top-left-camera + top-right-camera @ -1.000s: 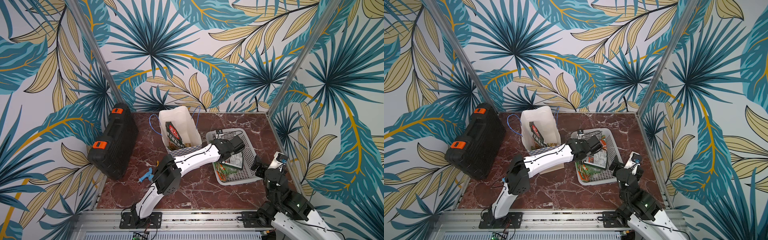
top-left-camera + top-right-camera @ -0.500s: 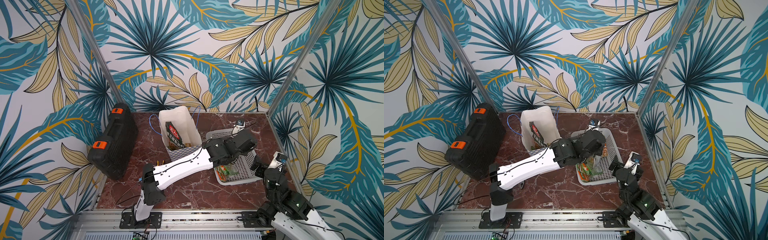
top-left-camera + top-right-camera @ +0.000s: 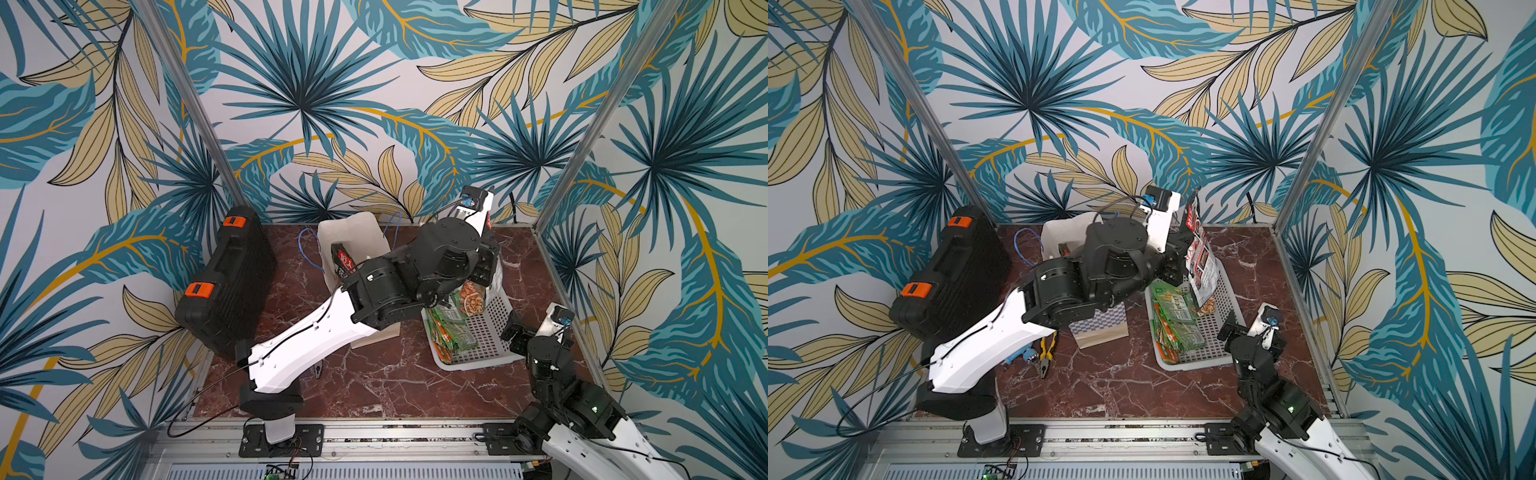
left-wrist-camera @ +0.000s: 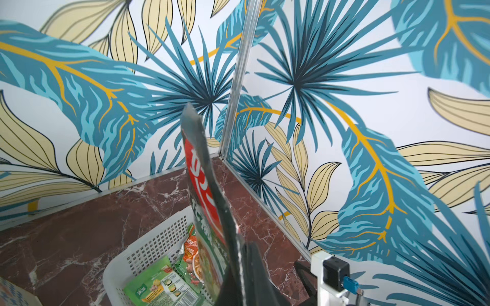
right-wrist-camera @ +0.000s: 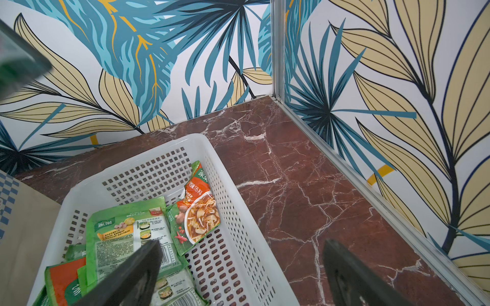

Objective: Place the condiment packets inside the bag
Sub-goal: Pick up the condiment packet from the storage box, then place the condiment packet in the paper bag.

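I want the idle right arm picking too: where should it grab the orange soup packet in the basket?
Pinch the green top edge of the soup packet, coming down from above with the open right end effector. That edge seems propped up against the basket wall and stands free; the rest lies flat.

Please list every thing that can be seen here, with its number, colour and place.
table: one, red-brown marble, underneath
basket: one, white, table's right part
bag: one, cream, table's back
held dark packet: one, black-red, above basket
second dark packet: one, black-red, inside bag
small packets: several, green-orange, in basket
case: one, black with orange latches, table's left edge
pliers: one, yellow-handled, table's front left
left fingers: shut on held dark packet
right fingers: open, near basket
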